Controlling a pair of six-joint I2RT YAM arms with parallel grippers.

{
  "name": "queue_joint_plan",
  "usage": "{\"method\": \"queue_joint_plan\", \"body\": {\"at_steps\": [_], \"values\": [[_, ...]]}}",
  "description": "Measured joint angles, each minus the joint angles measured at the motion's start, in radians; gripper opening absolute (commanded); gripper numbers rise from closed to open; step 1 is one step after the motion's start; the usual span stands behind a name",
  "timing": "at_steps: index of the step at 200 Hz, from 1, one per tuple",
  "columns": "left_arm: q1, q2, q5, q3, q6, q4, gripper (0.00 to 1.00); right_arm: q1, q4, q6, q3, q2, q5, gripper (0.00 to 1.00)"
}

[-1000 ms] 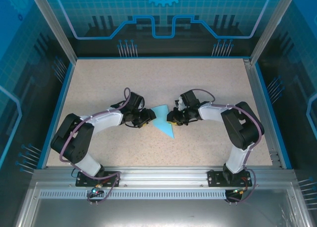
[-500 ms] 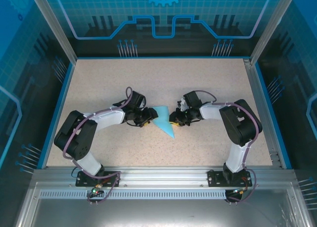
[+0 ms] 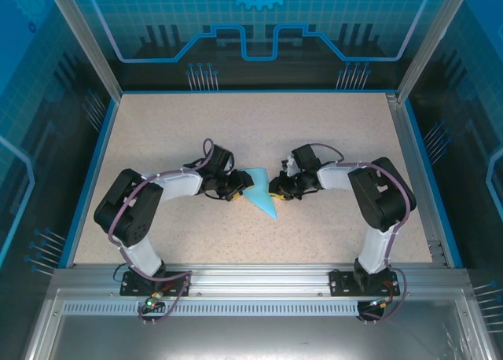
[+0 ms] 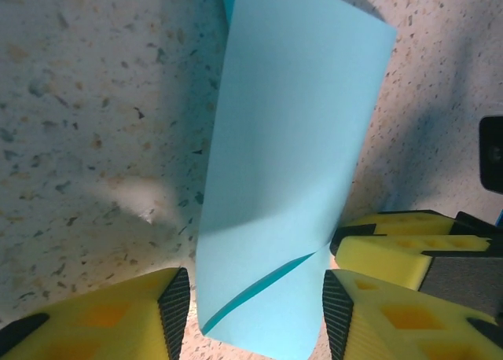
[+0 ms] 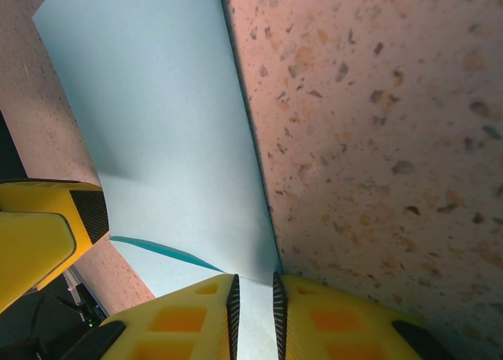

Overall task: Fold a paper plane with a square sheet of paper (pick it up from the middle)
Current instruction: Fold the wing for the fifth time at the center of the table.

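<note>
The speckled table (image 3: 338, 140) was the biggest thing in front of me, with both arms bent inward over its middle, a little nearer the near edge than the far one. The left arm (image 3: 157, 191) and the right arm (image 3: 369, 187) met nose to nose across the paper (image 3: 259, 193). It was a pale blue sheet already partly folded into a wedge, broad end toward the far edge and point toward the near edge.

The right gripper (image 3: 275, 189) was slightly open at the paper's right-hand edge. Seen from its wrist, the two yellow fingers (image 5: 338, 321) stood almost together, with the sheet running into the slit. The left gripper (image 3: 233, 189) stood released, its jaws apart and astride the paper's other end. Its black pads (image 4: 174, 313) sat just beside each edge, with a fold line showing between them.

It looked to me like a crease being set. To do it well, I'd say the right should anchor without tugging while the left lays the flap edge to edge and presses along the fold — slowly, since paper this thin would buckle or slide.
</note>
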Motion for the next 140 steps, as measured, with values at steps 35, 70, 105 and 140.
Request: {"method": "queue_joint_plan", "body": {"at_steps": [35,70,105,140], "values": [[0.0,0.024,0.003,0.004,-0.02,0.023,0.52,0.0,0.0,0.0,0.0,0.0,0.0,0.22],[0.001,0.039,0.008,0.005,-0.024,0.044,0.5,0.0,0.0,0.0,0.0,0.0,0.0,0.22],[0.008,0.047,0.023,0.016,-0.044,0.053,0.44,0.0,0.0,0.0,0.0,0.002,0.0,0.21],[0.022,0.063,0.044,0.025,-0.048,0.083,0.42,-0.002,-0.001,0.0,0.002,0.005,-0.006,0.21]]}}
